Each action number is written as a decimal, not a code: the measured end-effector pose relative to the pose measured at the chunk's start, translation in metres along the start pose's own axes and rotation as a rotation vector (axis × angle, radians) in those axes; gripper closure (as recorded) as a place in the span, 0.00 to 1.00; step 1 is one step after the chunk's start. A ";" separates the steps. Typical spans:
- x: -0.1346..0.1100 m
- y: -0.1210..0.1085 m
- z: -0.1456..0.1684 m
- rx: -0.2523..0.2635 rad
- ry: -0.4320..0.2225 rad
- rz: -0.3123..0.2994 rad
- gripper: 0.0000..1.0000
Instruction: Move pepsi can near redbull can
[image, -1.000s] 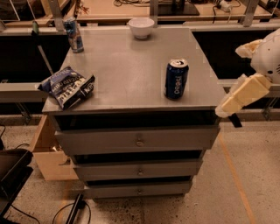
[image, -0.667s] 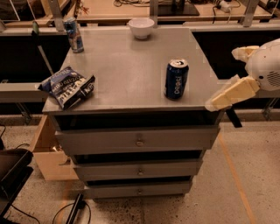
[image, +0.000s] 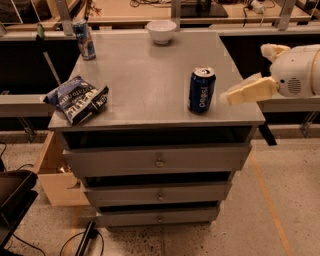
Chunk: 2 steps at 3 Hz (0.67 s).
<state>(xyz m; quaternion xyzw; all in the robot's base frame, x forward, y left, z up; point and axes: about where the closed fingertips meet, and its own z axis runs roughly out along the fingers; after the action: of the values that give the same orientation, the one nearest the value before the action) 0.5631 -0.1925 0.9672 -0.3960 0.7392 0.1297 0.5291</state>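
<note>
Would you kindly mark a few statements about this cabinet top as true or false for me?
1. The pepsi can stands upright near the right front of the cabinet top. True.
2. The redbull can stands at the back left corner. True.
3. The gripper holds the pepsi can. False: it hangs just to the can's right, not around it.
4. The white bowl sits beside the chip bag. False: the bowl is at the back edge, the bag at the front left.

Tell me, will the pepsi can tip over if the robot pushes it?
Probably, if pushed high: the pepsi can stands upright and tall. Its smooth metal side likely feels slippery; tipped, it would probably roll. The end effector hovers just beside it.
</note>
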 end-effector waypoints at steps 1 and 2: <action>0.000 0.002 0.006 0.000 -0.007 0.007 0.00; 0.000 0.003 0.034 -0.003 -0.053 0.059 0.00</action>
<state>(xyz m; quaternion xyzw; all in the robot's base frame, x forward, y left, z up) 0.5838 -0.1694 0.9529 -0.3713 0.7361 0.1567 0.5439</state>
